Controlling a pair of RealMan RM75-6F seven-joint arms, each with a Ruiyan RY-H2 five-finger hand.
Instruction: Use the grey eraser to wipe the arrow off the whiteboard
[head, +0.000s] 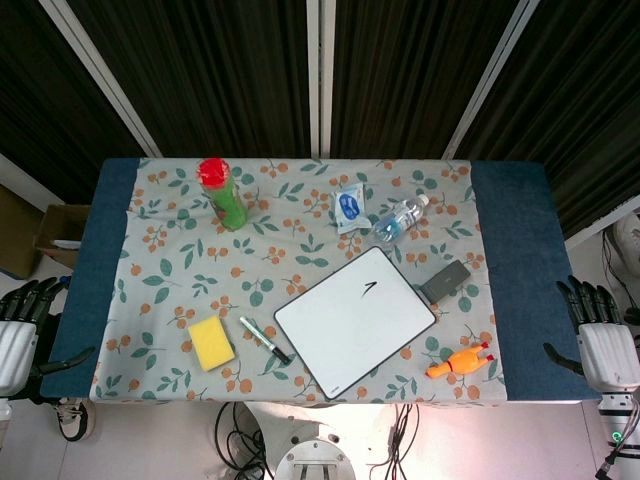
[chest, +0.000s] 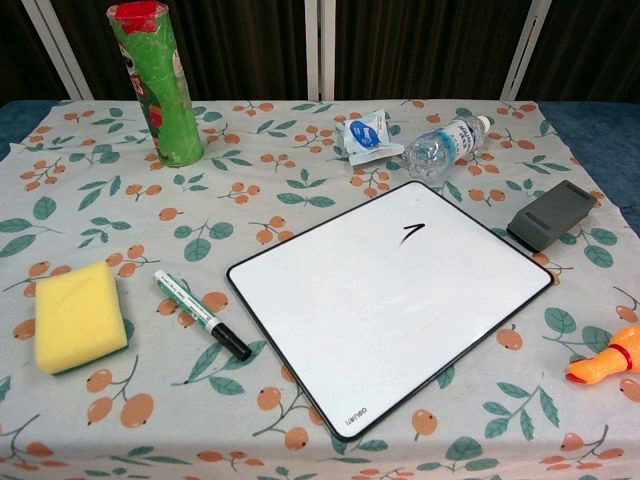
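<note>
The whiteboard (head: 355, 320) (chest: 385, 295) lies tilted on the flowered cloth, with a small black arrow mark (head: 370, 287) (chest: 412, 231) near its far right part. The grey eraser (head: 445, 281) (chest: 551, 214) lies just right of the board's far corner. My left hand (head: 22, 325) hangs off the table's left edge, fingers apart, holding nothing. Off the right edge is my right hand (head: 598, 335), also with its fingers spread and nothing in it. Neither hand shows in the chest view.
A marker (head: 265, 340) (chest: 201, 314) and a yellow sponge (head: 211, 343) (chest: 79, 314) lie left of the board. A green can (head: 225, 194) (chest: 157, 81), a blue-white packet (head: 349, 207) (chest: 368, 136) and a water bottle (head: 399, 220) (chest: 446, 144) stand behind. An orange rubber chicken (head: 459, 363) (chest: 607, 364) lies at front right.
</note>
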